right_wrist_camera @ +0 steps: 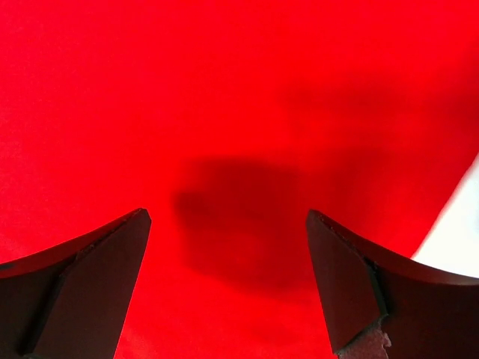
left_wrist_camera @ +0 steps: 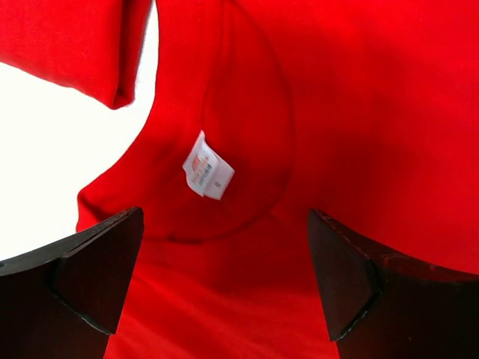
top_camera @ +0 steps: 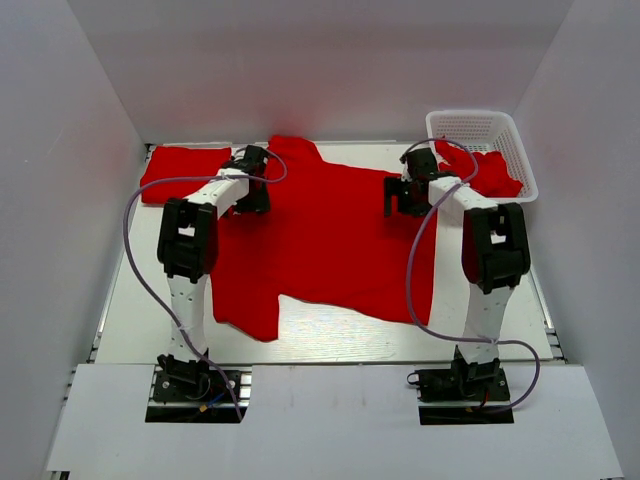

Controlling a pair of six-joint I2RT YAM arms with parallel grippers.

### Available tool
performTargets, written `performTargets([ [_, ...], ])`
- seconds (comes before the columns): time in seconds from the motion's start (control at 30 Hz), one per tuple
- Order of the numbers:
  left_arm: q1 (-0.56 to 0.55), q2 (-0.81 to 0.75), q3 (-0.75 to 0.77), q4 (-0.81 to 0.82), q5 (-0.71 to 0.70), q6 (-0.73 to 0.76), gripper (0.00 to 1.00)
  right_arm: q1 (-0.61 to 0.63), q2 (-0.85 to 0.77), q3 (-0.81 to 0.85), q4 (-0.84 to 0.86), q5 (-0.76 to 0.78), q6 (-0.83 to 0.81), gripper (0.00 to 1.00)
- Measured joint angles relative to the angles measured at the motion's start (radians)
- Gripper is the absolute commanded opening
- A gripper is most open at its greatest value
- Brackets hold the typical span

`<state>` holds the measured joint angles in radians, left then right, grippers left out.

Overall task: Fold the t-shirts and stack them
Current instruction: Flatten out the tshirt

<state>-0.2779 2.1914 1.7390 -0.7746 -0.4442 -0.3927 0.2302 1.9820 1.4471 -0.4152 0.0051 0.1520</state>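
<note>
Left fingers [left_wrist_camera: 97,277], right fingers [right_wrist_camera: 82,284] agape over flat t-shirt [top_camera: 330,240]; 2 arms [top_camera: 187,240] extended forward.

Left arm [top_camera: 188,300] and right arm [top_camera: 480,312]: white link shells joined by black joint housings. Each arm is bolted to a black base block [top_camera: 185,382] at the near edge. A lilac-grey cable [top_camera: 128,230] runs loose from each base to the wrist. The jaws are matte black wedges; one on the right arm has a pale speckled tip.
</note>
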Motion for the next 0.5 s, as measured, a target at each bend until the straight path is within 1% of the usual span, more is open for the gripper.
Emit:
performTargets([
  [0.07, 0.015, 0.006, -0.022, 0.016, 0.018, -0.003, 1.00, 0.000, 0.047, 0.031, 0.003, 0.005, 0.005, 0.90],
  [0.23, 0.021, -0.035, -0.107, 0.095, 0.038, -0.016, 1.00, 0.000, 0.124, 0.100, 0.003, 0.020, 0.018, 0.90],
  [0.37, 0.025, -0.092, -0.209, 0.160, 0.055, -0.056, 1.00, 0.000, 0.181, 0.177, 0.000, 0.034, 0.024, 0.90],
  [0.5, 0.027, -0.154, -0.309, 0.191, 0.076, -0.109, 1.00, 0.000, 0.237, 0.258, -0.002, 0.045, 0.020, 0.90],
])
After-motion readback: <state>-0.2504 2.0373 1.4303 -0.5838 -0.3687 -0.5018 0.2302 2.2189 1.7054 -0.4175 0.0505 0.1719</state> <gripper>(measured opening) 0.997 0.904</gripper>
